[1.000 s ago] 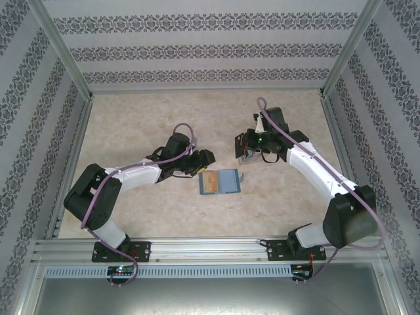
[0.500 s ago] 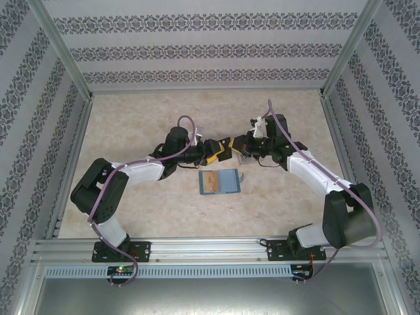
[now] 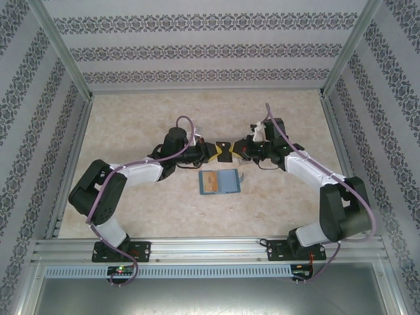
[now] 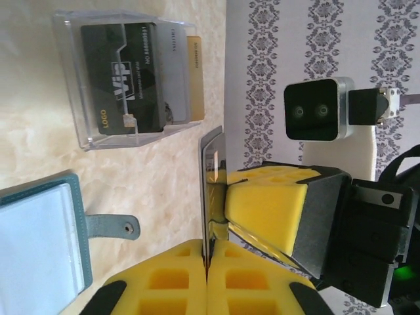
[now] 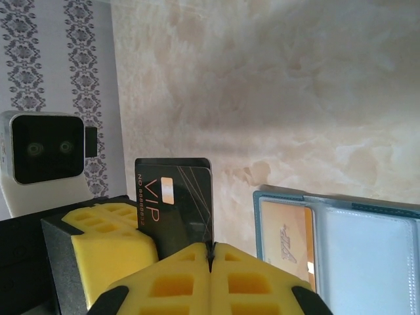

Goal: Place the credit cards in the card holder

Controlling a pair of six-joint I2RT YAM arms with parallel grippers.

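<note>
1. Currently the left arm is reaching in from the left side of the table (image 3: 131,118), and the left gripper (image 3: 214,151) is pinching shut on one edge of a dark card (image 3: 225,148) above the table's middle.
2. Through the left wrist camera, that card is showing edge-on, standing out of the seam between the closed yellow pads (image 4: 164,282).
3. The dark card is hanging in the air between the two grippers, clear of the table. Through the right wrist camera it is showing its face with "VIP" lettering.
4. The card holder (image 3: 220,182) is lying open and flat on the table, just nearer the arm bases than the meeting grippers, with its pale lining facing up.
5. A tan card (image 3: 209,182) is sitting in the holder's left pocket, and the closing strap (image 3: 241,176) is sticking out from the holder's right edge.
6. A clear box (image 4: 85,125) is standing on the table near the strap and apart from the holder. It is holding the boxed cards (image 4: 125,72), one dark, one silver-grey and one tan.
7. The right gripper (image 3: 236,149) is clamping the card's opposite edge with its pads pressed together, while the right arm is stretching in from the table's right side.
</note>
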